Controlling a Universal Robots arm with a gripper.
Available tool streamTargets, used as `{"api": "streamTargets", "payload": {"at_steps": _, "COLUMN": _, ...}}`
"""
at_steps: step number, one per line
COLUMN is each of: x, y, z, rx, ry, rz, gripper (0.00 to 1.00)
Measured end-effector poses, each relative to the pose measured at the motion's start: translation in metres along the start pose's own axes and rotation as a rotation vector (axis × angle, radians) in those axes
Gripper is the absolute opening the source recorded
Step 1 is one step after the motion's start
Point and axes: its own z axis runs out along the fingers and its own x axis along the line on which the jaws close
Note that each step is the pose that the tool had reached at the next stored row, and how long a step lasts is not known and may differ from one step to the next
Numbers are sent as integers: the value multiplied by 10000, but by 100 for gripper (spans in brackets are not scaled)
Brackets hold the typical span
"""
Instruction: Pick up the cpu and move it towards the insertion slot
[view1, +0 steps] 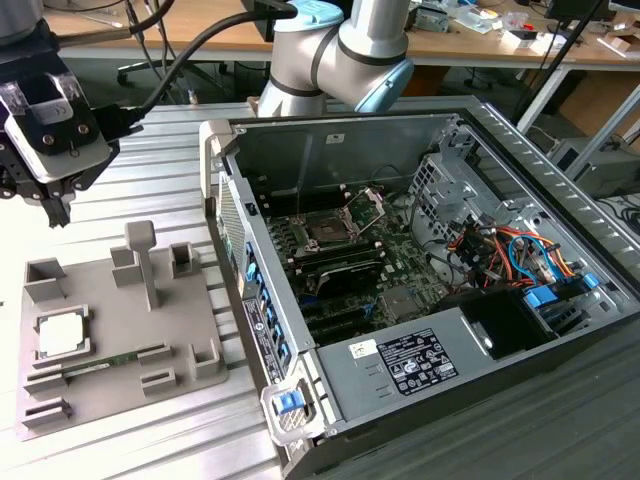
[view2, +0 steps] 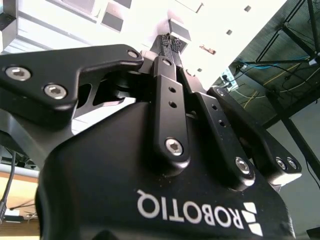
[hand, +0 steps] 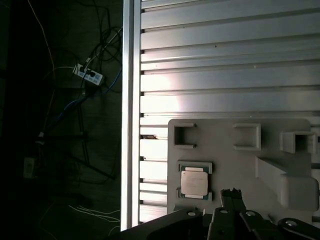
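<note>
In the exterior view the gripper (view1: 57, 212) hung in the air over the far corner of the grey tray (view1: 100, 300), on that view's left, clear of the tray and of all that lay in it; its fingers were drawn together with nothing between them, and in the second wrist view the gripper (view2: 172, 41) showed the same, tips meeting and empty.

The cpu (view1: 62, 333) lay flat in its square seat on the tray, on the side toward the exterior view's left, lid up; just beside it, on the tray's near side, a thin green memory stick (view1: 105, 362) sat in its groove. In the first wrist view the gripper (hand: 231, 192) stood above the tray (hand: 235, 170), near the cpu (hand: 195, 182) but off to one side of it and not touching.

The tray rested on a ribbed metal table (view1: 150, 170); to the exterior view's right of the tray, just beside it, lay the open computer case (view1: 300, 150). Deep inside that case, well apart from the tray, was the insertion slot (view1: 325, 230), its metal bracket (view1: 368, 203) swung up and the socket bare.

By my judgement the task had hardly started: the cpu had not been gripped or lifted; the whole carry from the tray to the slot remained undone.
</note>
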Motion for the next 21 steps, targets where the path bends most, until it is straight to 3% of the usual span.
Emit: {"api": "streamTargets", "payload": {"at_steps": 21, "x": 9, "y": -20, "z": 81, "rx": 1, "ry": 1, "rz": 0, "gripper": 11}}
